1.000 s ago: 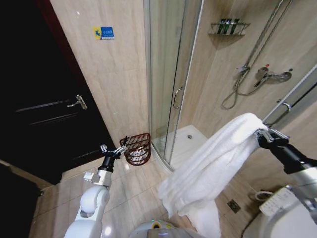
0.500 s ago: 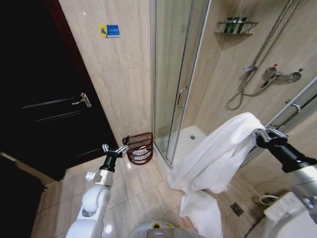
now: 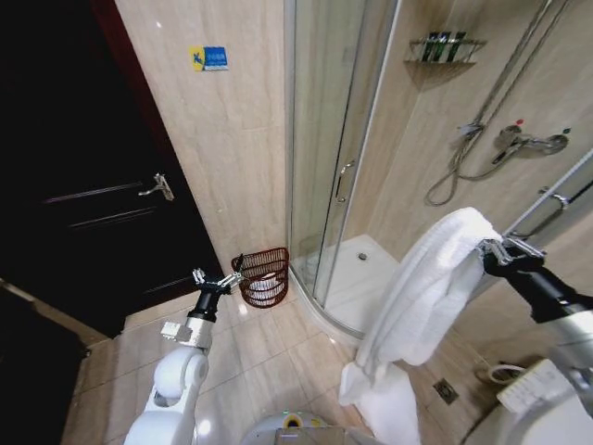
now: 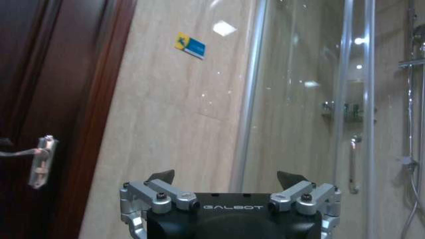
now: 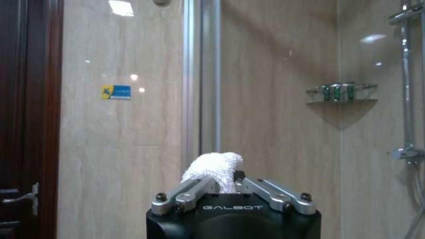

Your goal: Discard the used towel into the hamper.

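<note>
Fingers of the right gripper (image 3: pixel 493 247) clamp the white towel (image 3: pixel 422 297); left gripper (image 3: pixel 215 282) spread wide beside the hamper (image 3: pixel 262 276) on beige tiled floor (image 3: pixel 269 362).

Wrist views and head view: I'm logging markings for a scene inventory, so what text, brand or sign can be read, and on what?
"GALBOT": on the left end effector housing, fingers open.
"GALBOT": on the right end effector housing, shut on the white towel.
Blue and yellow wall sign: wording too small to read.
Bottles on the shower shelf: labels unreadable.
</note>
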You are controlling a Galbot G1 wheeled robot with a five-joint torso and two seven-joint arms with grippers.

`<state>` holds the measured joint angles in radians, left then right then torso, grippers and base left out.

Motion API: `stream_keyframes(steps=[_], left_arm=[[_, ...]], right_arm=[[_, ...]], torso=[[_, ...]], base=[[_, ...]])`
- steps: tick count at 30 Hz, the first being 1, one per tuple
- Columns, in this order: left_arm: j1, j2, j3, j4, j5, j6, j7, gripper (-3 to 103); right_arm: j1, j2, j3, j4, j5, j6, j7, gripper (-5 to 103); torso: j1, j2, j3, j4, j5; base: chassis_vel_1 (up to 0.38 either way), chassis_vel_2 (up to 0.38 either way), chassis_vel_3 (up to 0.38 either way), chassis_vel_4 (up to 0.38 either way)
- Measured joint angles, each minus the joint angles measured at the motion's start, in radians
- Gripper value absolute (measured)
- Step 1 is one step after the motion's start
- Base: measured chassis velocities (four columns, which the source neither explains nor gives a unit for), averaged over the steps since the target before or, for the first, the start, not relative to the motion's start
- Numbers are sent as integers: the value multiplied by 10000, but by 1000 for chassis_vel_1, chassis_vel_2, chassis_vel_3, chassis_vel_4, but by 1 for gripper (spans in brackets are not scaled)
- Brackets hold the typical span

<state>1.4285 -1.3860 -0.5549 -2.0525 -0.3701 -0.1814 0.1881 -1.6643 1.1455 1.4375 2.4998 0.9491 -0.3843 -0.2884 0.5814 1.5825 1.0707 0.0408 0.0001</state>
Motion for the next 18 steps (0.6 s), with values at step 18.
stream_keyframes(steps=[18], left_arm=[[-12,17,-10,-102,-6,222,203,100]], right_arm=[[63,109,-70,3,85,26,-31,4]], torso=[[14,23,13,0,-8]], base=[[178,190,-183,-180]])
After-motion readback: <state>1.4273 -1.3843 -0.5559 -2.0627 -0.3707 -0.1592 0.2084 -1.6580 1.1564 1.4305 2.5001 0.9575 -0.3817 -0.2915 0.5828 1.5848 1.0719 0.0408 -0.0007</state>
